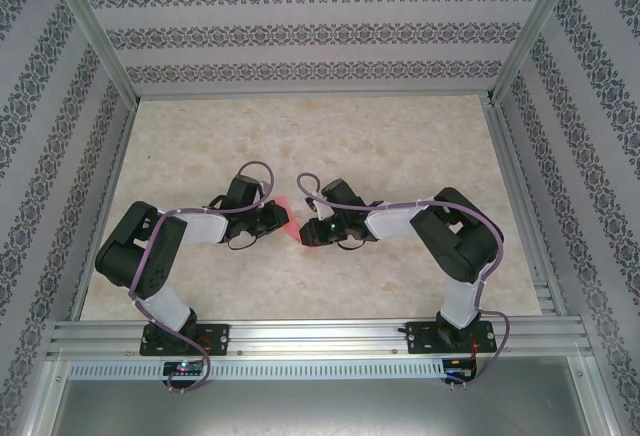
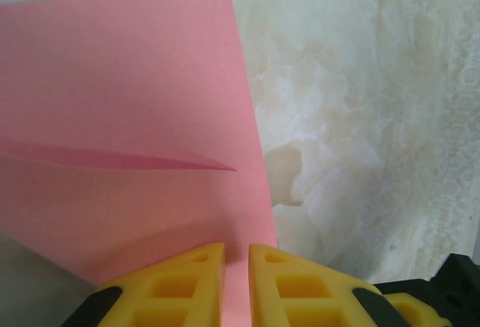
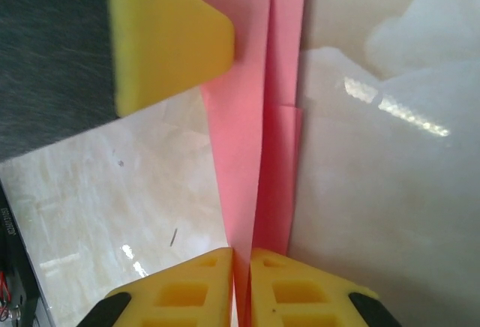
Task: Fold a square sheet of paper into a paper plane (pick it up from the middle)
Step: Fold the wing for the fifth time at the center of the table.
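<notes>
Folded pink paper sheet point(image 1: 287, 204) is held at table point(image 1: 400, 146) centre, btwn both arms. L gripper point(image 2: 236, 256) is pressed on the paper from above; R gripper point(image 3: 241, 258) is clenched on the narrow creased end, approx. opposite.

Table point(image 1: 400, 146): pale marbled top, boxed by patterned walls point(image 1: 300, 31) at 9, 12 and 3 o'clock, aluminium rail point(image 1: 320, 334) along 6. Left arm point(image 1: 150, 256) bolted at 7 o'clock, right arm point(image 1: 460, 246) at 5; both elbowed outward, forearms angled in toward centre. Pink paper point(image 1: 296, 239) at table centre, mostly hidden, slivers showing toward 12 and 6 of the meeting point. Left gripper point(image 1: 281, 218) against the paper from 9 o'clock, right gripper point(image 1: 309, 230) from 3. Jaw stance unreadable from above. Green light point(image 1: 330, 226) lit on right wrist. Purple cables point(image 1: 255, 168) looping over both wrists.
</notes>
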`<action>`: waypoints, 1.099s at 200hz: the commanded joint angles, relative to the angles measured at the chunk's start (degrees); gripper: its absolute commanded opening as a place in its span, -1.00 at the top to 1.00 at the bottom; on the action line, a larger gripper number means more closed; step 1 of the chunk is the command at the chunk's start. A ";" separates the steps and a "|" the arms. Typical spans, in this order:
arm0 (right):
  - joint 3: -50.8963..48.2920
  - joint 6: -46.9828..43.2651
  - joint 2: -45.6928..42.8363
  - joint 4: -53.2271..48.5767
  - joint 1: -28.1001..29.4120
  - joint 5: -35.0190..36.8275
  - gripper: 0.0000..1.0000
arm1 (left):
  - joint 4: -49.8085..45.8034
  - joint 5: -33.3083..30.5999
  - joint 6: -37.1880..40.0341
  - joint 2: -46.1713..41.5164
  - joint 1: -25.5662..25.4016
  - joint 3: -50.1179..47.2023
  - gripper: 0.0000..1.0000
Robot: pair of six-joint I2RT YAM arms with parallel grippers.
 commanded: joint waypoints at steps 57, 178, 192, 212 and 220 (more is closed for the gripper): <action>-0.29 1.98 -1.02 -1.59 -0.95 -1.31 0.60 | -2.05 -1.35 0.97 1.09 -0.54 1.52 0.67; -0.86 2.78 -5.07 -4.18 -0.92 -1.50 0.68 | -1.79 -0.64 1.00 1.17 -0.58 1.36 0.67; -0.86 2.78 -4.36 -4.43 -0.66 -1.42 0.73 | -1.74 -0.76 0.98 1.09 -0.52 1.34 0.67; -0.72 2.53 -3.58 -4.88 -0.21 -1.33 0.82 | -1.79 -0.78 0.87 0.94 -0.55 1.22 0.67; -0.67 2.11 -3.18 -5.21 0.13 -1.27 0.83 | -1.79 -0.74 0.83 0.78 -0.55 1.12 0.67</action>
